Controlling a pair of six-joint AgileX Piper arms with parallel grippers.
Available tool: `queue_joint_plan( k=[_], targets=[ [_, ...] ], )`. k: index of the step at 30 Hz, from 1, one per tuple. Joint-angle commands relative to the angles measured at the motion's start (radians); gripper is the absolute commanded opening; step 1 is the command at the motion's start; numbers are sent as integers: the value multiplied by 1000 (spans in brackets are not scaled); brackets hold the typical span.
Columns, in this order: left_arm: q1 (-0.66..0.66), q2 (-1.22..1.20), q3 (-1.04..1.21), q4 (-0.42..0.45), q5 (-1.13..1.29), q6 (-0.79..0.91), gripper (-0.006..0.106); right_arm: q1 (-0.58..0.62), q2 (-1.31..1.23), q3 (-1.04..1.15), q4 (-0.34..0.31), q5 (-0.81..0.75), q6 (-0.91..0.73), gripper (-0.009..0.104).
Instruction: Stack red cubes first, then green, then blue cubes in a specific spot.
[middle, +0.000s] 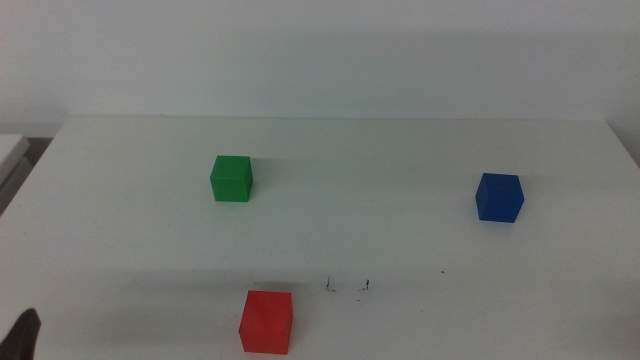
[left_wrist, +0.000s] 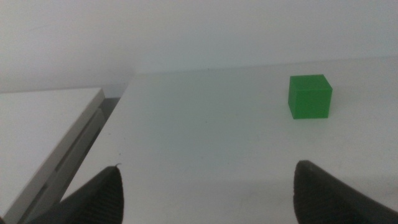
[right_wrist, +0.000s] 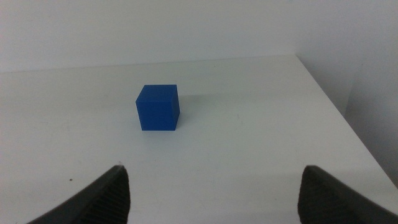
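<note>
The red cube (middle: 266, 321) sits near the table's front edge, left of the spot (middle: 347, 286) marked by two tiny black ticks. The green cube (middle: 231, 178) stands at the back left and also shows in the left wrist view (left_wrist: 310, 96). The blue cube (middle: 498, 196) stands at the right and also shows in the right wrist view (right_wrist: 158, 107). My left gripper (left_wrist: 208, 193) is open and empty, well short of the green cube; only a dark tip (middle: 25, 333) shows at the bottom left. My right gripper (right_wrist: 211, 196) is open and empty, short of the blue cube, out of the middle view.
The white table (middle: 400, 240) has its left edge beside a lower white surface (left_wrist: 37, 124). Its right edge (right_wrist: 348, 124) meets a pale wall beyond the blue cube. A small dark speck (middle: 444, 271) lies right of the ticks.
</note>
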Motion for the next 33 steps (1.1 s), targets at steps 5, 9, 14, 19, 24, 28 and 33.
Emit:
queue_joint_plan(
  k=[5, 9, 14, 19, 24, 28, 33],
  targets=[
    [-3, 343, -294, -17, 137, -2, 94, -6, -5, 4, -3, -14, -4, 88],
    [-3, 602, -551, -89, 417, -2, 94, -6, -5, 4, -3, -14, -4, 88],
    [-11, 894, -794, -206, 722, 0, 94, -6, -5, 4, -3, -14, -4, 88],
    [-182, 1109, -903, -157, 754, -48, 94, -6, -5, 4, -3, -14, -4, 88],
    [-436, 1258, -964, -19, 690, -333, 94, -6, -5, 4, -3, -14, -4, 88],
    [-603, 1347, -1006, 88, 649, -541, 94, -6, -5, 4, -3, -14, -4, 88],
    [-698, 1495, -1068, 116, 652, -684, 94, -6, -5, 4, -3, -14, -4, 88]
  ],
)
